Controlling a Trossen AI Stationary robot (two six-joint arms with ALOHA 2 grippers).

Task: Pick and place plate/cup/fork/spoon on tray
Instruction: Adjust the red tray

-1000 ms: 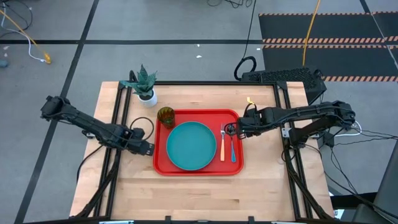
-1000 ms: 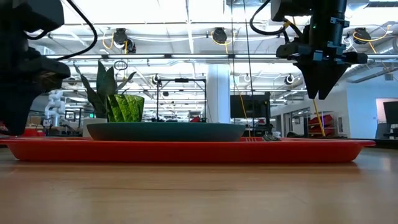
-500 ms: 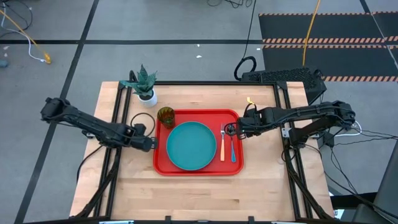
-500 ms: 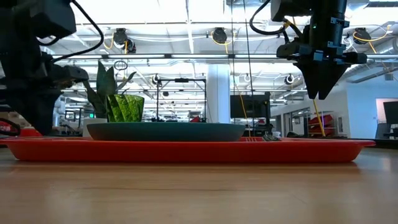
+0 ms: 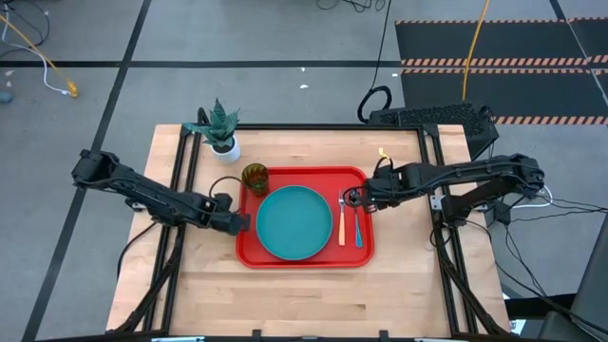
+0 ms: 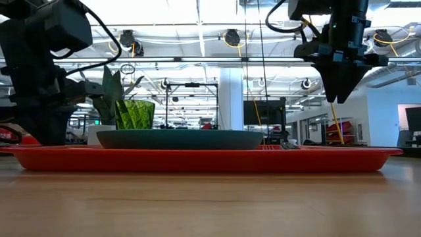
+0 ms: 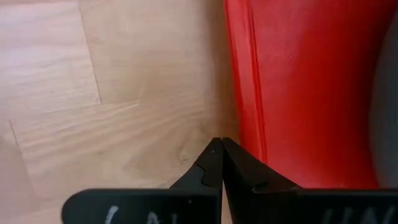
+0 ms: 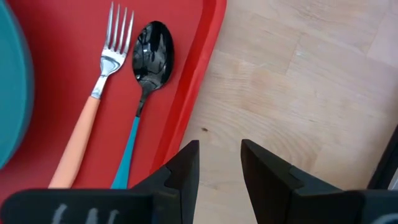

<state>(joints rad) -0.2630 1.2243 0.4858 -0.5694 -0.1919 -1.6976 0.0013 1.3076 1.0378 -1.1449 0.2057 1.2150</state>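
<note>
The plate (image 5: 291, 221), cup (image 5: 254, 178), fork (image 5: 342, 219) and spoon (image 5: 357, 218) are lying on the tray (image 5: 306, 260); the closed left claw (image 5: 241, 222) is touching its rim; the right claw (image 5: 355, 197), partly open and empty, is hovering above its far edge.

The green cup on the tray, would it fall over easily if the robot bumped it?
Probably fairly easily. The cup stands upright and looks taller than wide, so a sideways knock could tip it. It seems thin and see-through, so likely light. It stands in a corner of the tray, whose raised rim might stop it sliding off.
</note>
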